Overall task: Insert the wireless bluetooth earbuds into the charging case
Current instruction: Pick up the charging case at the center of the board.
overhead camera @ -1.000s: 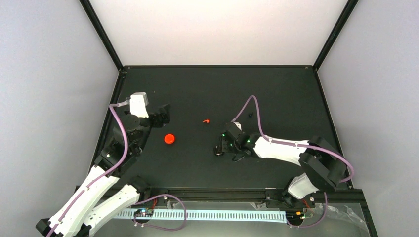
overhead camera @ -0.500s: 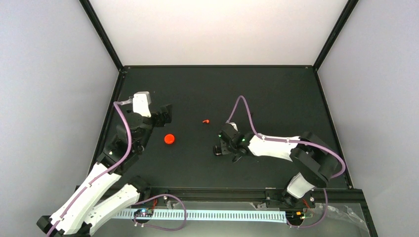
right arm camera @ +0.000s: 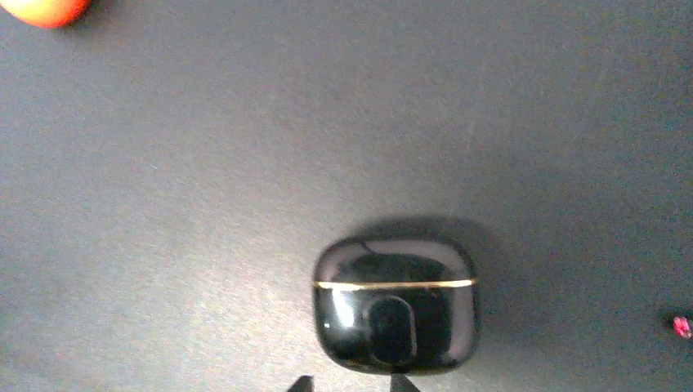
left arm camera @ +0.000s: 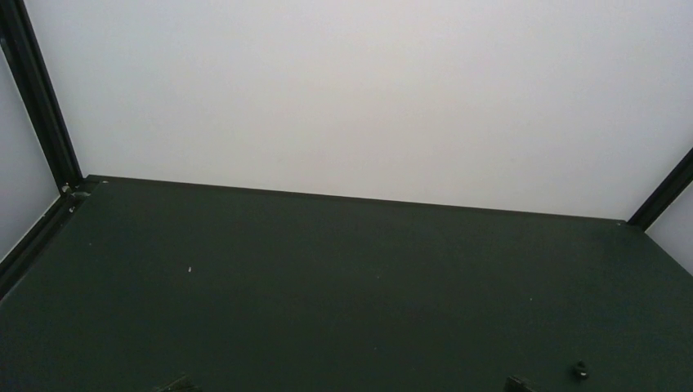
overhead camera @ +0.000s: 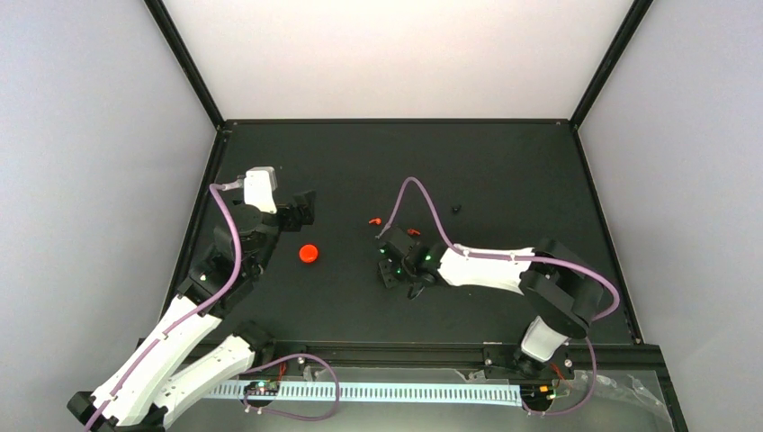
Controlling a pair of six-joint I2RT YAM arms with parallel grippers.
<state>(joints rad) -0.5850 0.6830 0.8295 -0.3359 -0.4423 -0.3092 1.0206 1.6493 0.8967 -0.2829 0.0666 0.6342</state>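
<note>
A round red-orange puck lies left of centre; its edge peeks into the right wrist view's top left corner (right arm camera: 47, 8). One red earbud (overhead camera: 374, 220) lies on the mat behind my right gripper (overhead camera: 396, 263), and it may be the red speck (right arm camera: 682, 327) at the right edge of the right wrist view. A second red speck (overhead camera: 414, 232) shows beside the right wrist. My right gripper (right arm camera: 351, 384) has its tips nearly together with nothing between them. My left gripper (overhead camera: 301, 209) (left arm camera: 345, 385) hangs open above the mat, behind the puck.
The charging case, a glossy black rounded box (right arm camera: 395, 314) (overhead camera: 388, 275) with a gold seam, sits on the mat right in front of the right fingertips. A small black lump (overhead camera: 456, 208) (left arm camera: 579, 371) lies further back. Black frame rails (overhead camera: 396, 121) border the dark mat.
My right gripper has closed down and swung left across the mat, the black box shifting left ahead of it. The second red speck has come into view. The left arm barely moved.
</note>
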